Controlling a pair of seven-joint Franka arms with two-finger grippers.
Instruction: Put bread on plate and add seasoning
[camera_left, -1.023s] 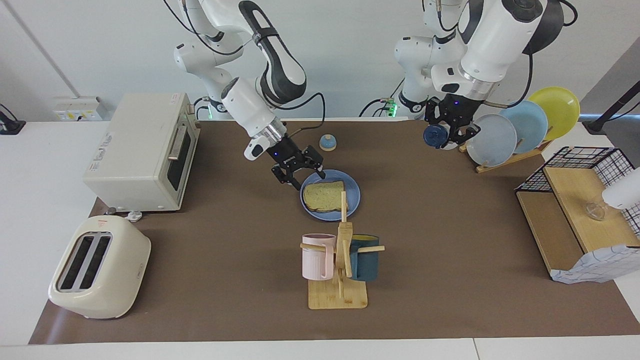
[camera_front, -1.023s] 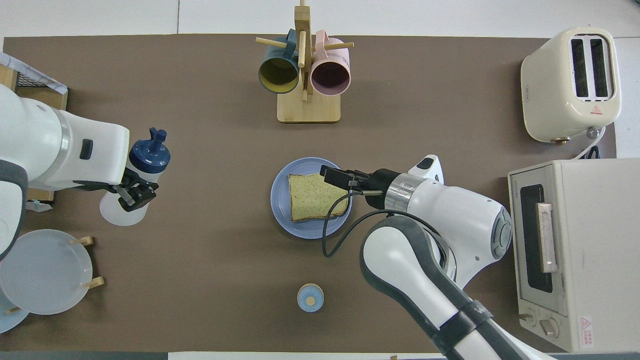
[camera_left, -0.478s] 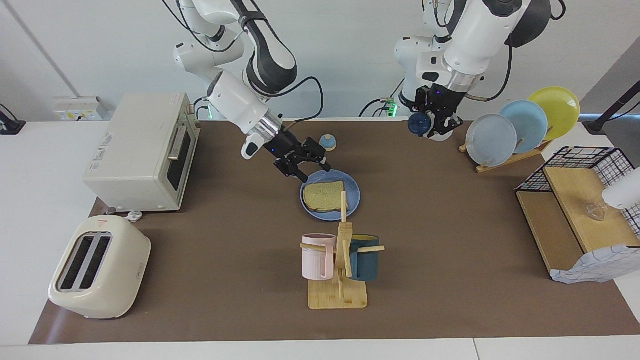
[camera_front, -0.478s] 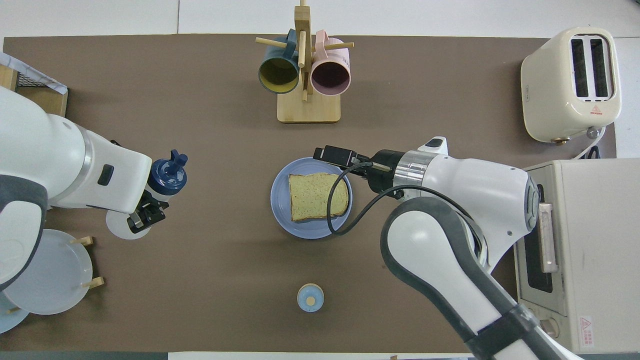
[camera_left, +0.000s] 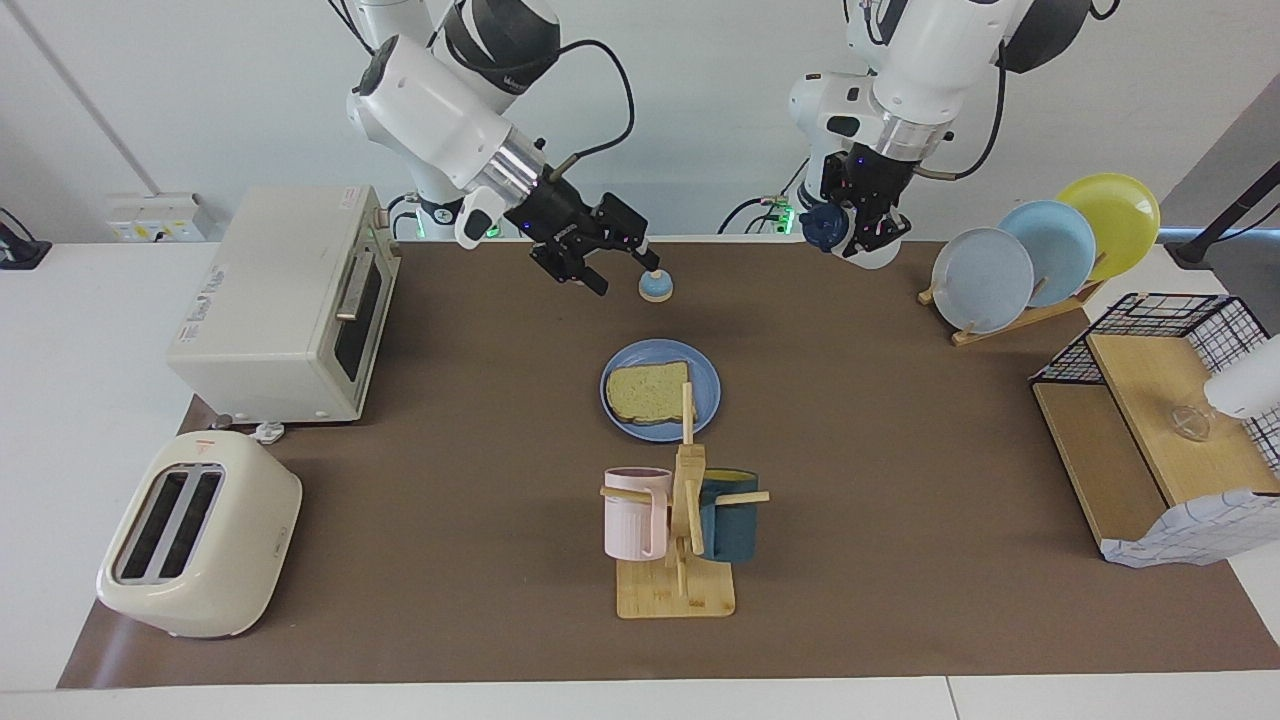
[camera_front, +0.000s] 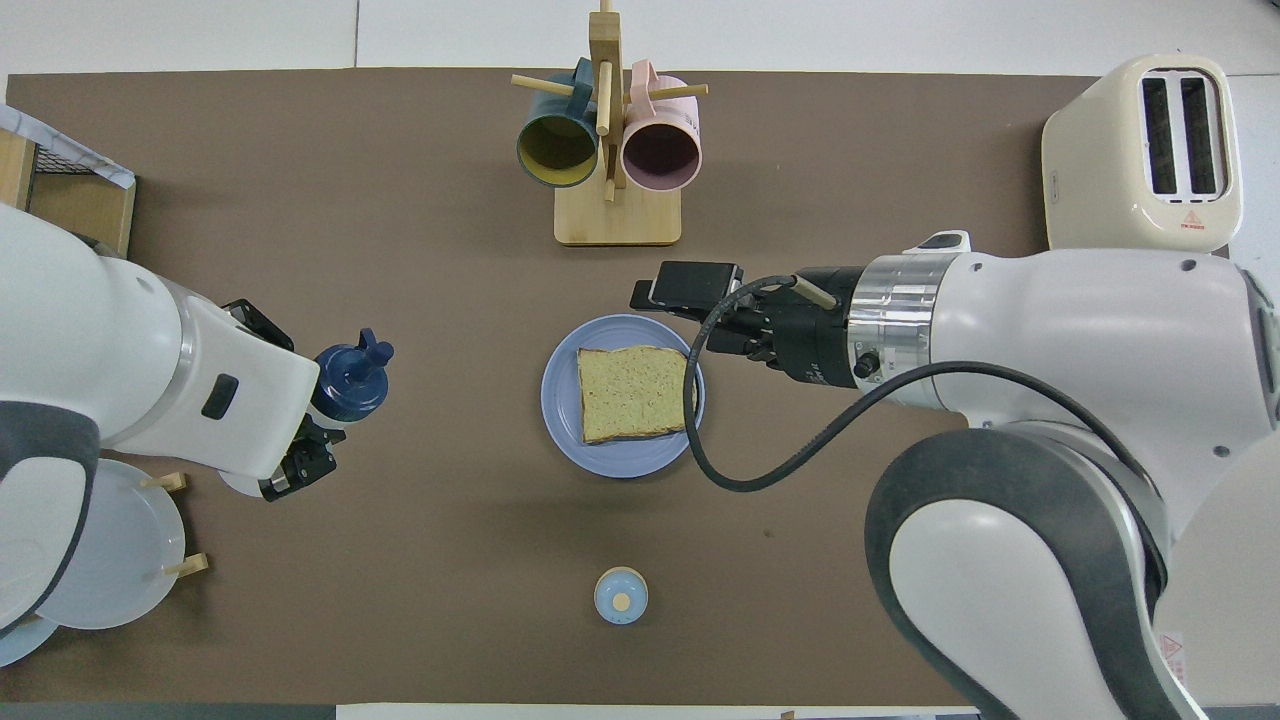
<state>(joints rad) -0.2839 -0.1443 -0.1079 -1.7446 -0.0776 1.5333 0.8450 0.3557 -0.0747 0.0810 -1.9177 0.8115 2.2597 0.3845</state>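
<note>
The seasoning (camera_left: 845, 232), a small translucent plastic bottle with a navy cap, hangs in the air clamped in the left gripper (camera_left: 868, 228), over the desk (camera_left: 900, 450) near the plate rack (camera_left: 1010, 300). It looks light and slightly squeezable, so a firm hold around the body below the cap seems best. The bread (camera_left: 648, 392), soft and crumbly, lies flat on the plate (camera_left: 708, 390) mid-desk. The right gripper (camera_left: 612, 268) hovers above the plate, fingers apart and empty.

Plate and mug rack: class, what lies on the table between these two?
Nothing: in the overhead view only bare brown mat separates the plate holding the bread from the mug rack.
</note>
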